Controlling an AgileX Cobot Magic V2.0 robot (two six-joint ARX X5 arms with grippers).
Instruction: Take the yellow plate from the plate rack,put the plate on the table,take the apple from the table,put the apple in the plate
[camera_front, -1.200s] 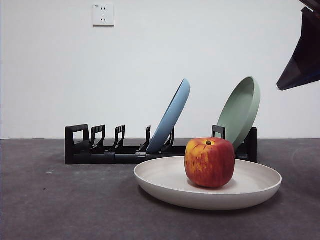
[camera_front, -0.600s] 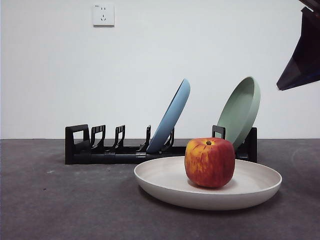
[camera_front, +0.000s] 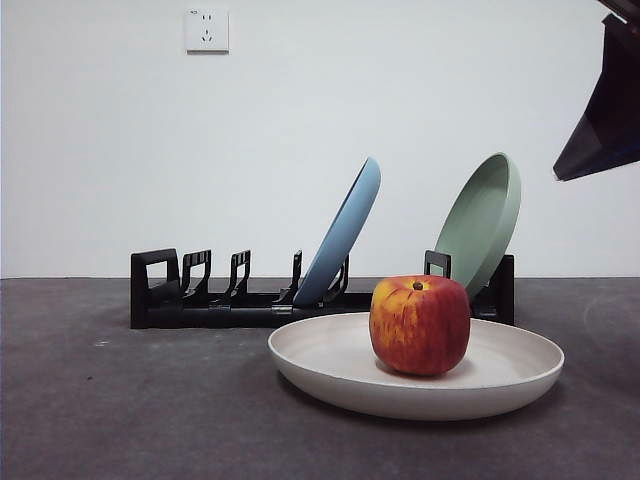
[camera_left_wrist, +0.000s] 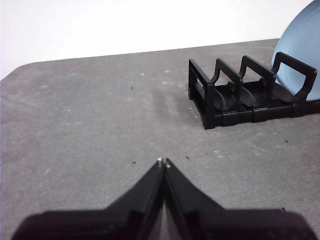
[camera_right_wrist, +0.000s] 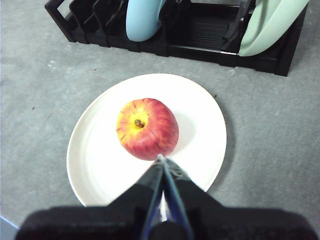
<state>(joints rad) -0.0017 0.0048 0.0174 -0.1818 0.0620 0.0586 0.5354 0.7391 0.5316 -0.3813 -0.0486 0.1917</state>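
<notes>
On the yellow plate (camera_right_wrist: 95, 150) you see the apple (camera_right_wrist: 147, 128) resting; both hands, left (camera_left_wrist: 163, 163) and right (camera_right_wrist: 161, 160), closed, empty.

I see the plate (camera_front: 415, 385) lying flat on the table (camera_front: 120, 400), cream, shallow, with a raised rim. The apple (camera_front: 419, 325) sits upright in it, red with yellow streaks, stem dimple up, a little toward 3 o'clock of the plate's middle in my front view. The rack (camera_front: 230, 300), long, low and black, stands just behind, at the plate's 12 o'clock.
</notes>
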